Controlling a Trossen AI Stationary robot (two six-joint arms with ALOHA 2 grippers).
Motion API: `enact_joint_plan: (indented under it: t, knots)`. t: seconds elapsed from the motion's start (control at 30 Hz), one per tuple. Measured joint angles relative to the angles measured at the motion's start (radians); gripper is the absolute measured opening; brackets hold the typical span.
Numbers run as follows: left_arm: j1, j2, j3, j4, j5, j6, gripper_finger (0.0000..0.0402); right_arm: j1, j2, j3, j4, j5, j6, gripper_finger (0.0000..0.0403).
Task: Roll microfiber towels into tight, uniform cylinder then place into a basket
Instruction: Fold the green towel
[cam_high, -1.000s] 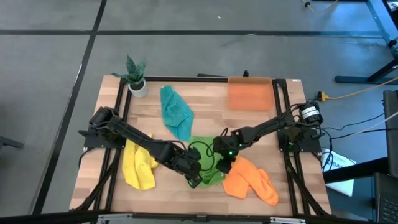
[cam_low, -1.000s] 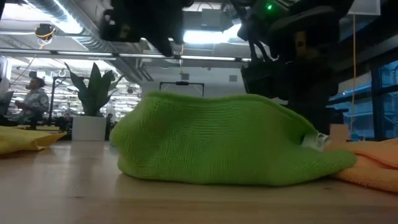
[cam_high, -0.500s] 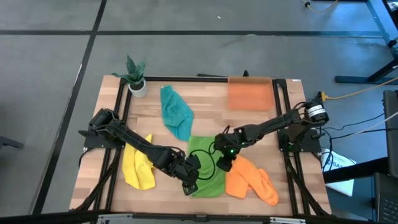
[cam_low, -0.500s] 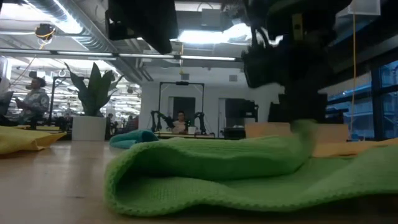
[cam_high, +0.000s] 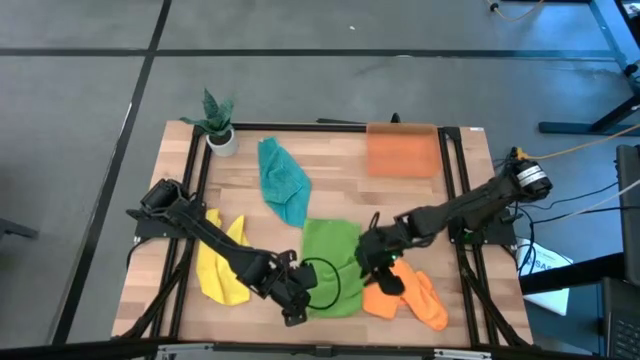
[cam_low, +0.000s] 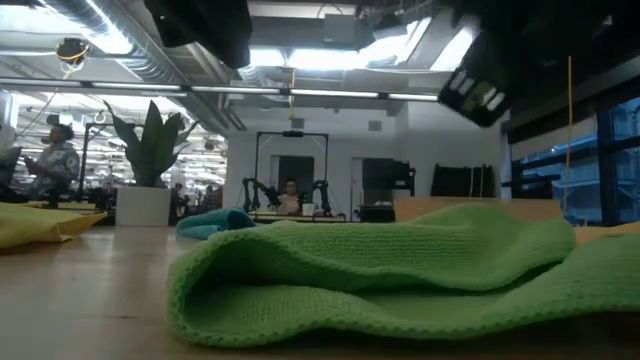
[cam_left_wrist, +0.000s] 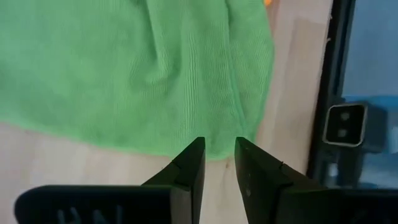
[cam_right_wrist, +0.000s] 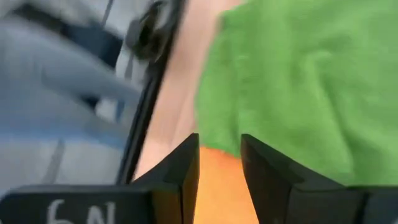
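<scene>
Now | green towel (cam_high: 330, 265) flattened, released | both grippers withdrawn, empty

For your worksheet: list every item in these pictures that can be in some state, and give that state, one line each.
green towel: spread flat, unrolled
orange towel: crumpled, unrolled
yellow towel: crumpled, unrolled
teal towel: crumpled, unrolled
basket: holds no towels
left gripper: open, holding nothing
right gripper: open, holding nothing
</scene>
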Motion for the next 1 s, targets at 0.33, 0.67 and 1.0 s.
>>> enact_joint_plan:
  t: [0.33, 0.67, 1.0]
  knots:
    - [-0.079, 0.111, -0.001, 0.103, -0.042, 0.218, 0.0078, 0.103, 0.012, 0.0, 0.002, 0.008, -0.131, 0.0119]
    - [-0.122, 0.197, -0.001, 0.134, -0.057, 0.419, 0.0078, 0.124, 0.012, 0.0, 0.01, 0.06, -0.027, 0.0119]
    - [-0.117, 0.23, -0.001, 0.154, -0.069, 0.366, 0.0078, 0.124, 0.012, 0.0, 0.019, 0.063, 0.025, 0.0119]
